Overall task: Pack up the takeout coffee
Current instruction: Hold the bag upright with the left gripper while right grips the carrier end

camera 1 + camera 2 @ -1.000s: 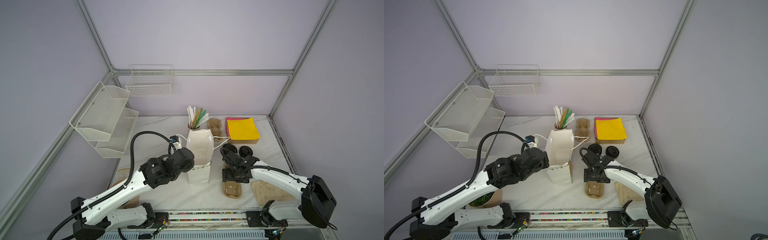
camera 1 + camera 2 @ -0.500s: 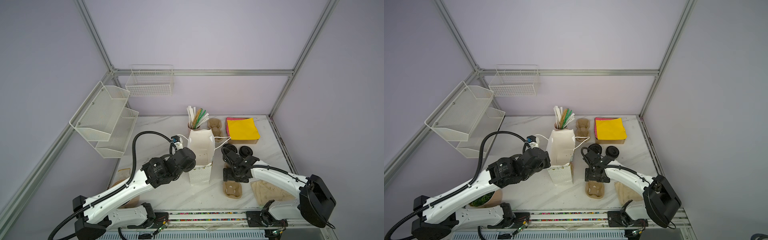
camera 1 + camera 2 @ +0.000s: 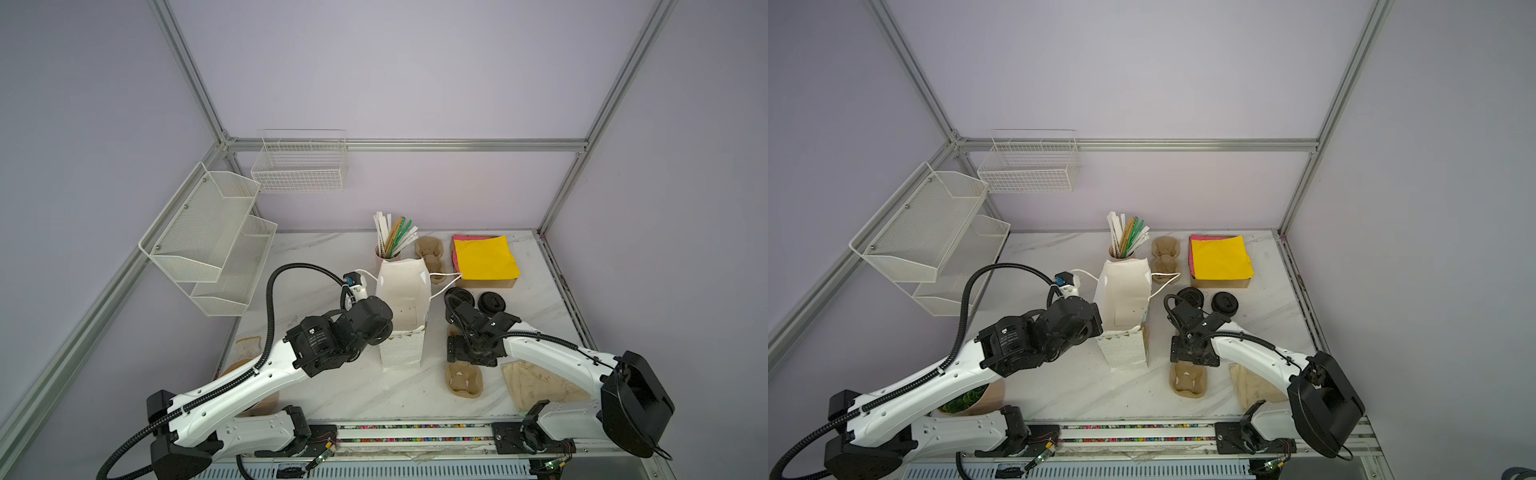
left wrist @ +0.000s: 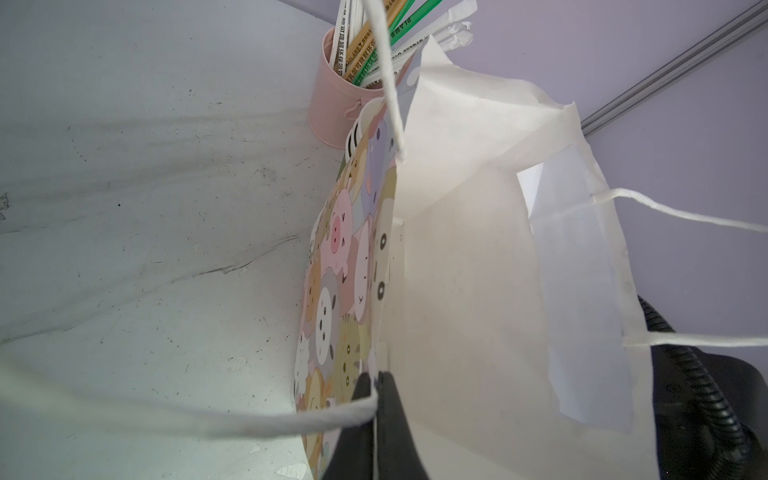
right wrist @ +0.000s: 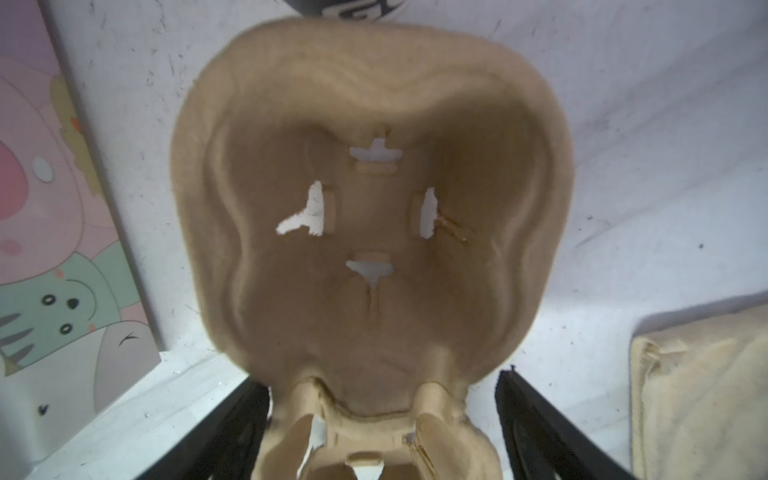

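My left gripper (image 4: 376,395) is clamped on the rim of the bag (image 3: 403,291); my right gripper (image 5: 381,380) stands wide astride the carrier (image 5: 374,104); the coffee (image 3: 491,303), probably this black-lidded cup, sits just beyond, outside the bag.

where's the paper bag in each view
In a top view: paper bag upright mid-table, between the arms.
In a top view: paper bag mid-table likewise.
Left wrist: paper bag close up, pink straw cup behind.
Right wrist: printed side at frame edge, beside pulp carrier.
Shared landmark: marble table.
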Controlling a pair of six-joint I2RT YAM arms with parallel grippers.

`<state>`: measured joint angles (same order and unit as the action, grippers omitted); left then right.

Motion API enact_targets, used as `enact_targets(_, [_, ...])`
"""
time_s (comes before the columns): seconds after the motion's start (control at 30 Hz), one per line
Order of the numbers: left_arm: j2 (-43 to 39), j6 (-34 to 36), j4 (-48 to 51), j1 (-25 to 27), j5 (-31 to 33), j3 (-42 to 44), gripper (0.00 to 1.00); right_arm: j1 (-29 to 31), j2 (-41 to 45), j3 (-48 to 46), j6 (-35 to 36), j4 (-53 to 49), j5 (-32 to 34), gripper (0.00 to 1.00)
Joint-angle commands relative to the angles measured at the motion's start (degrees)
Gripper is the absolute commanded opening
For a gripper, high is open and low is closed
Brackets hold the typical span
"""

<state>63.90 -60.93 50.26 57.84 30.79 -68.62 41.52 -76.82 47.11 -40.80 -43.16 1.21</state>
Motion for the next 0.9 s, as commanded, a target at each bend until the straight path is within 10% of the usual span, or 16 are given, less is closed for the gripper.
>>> enact_targets(0.0, [-0.2,-0.8,-1.8,0.3,1.7,2.1,0.00,-0.1,1.2,0.0,-1.4,-2.2,0.7,0.90])
enact_targets(0.87, [-1.2,-0.8,-2.9,0.3,2.0,4.0,0.00,-0.1,-0.8,-1.3,-4.0,1.9,0.1,0.93])
